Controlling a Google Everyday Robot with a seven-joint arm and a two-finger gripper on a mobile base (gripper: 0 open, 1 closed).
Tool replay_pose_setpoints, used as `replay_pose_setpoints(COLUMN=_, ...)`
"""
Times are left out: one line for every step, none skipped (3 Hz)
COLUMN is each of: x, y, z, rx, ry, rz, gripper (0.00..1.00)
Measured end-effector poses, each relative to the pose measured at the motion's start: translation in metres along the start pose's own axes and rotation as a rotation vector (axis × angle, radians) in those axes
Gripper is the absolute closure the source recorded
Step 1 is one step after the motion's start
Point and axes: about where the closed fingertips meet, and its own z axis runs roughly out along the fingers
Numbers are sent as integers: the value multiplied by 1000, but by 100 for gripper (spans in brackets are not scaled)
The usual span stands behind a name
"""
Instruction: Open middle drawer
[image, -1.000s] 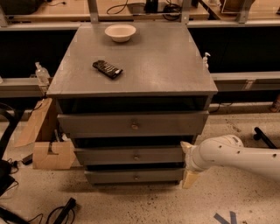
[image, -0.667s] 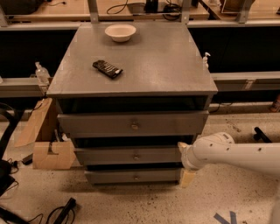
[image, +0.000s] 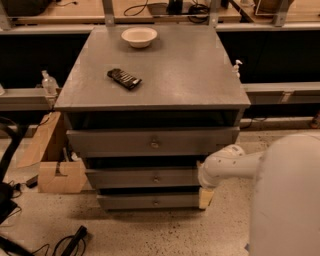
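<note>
The middle drawer (image: 130, 178) sits under the worktop's (image: 175, 75) front edge, between the top drawer (image: 110, 142) and the bottom drawer (image: 130, 201). The claw (image: 205, 197) hangs at its right end, below the front right corner. I cannot tell whether it is open or closed.

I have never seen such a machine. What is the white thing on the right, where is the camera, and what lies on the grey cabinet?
The white thing is a robot's arm. At its end is the gripper, the part that grasps. It hangs beside the right end of the middle drawer, and I see nothing held in it. There is only one camera. It looks down at the cabinet from the front, and where it is mounted is not known. On the cabinet top lie a pale bowl and a dark flat object.
</note>
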Motion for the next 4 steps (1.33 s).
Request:
replay_pose_setpoints(x=1, y=-15, z=25, rx=-18, ry=41, rz=-12, gripper=2)
replay_pose_setpoints(x=0, y=-19, z=36, rx=-33, ry=48, rz=-9, gripper=25)
replay_pose_setpoints(x=-8, y=-8, z=16, rx=-45, ry=26, rz=13, gripper=56)
replay_pose_setpoints(x=-10, y=-4, z=10, rx=-45, ry=22, rz=14, gripper=81)
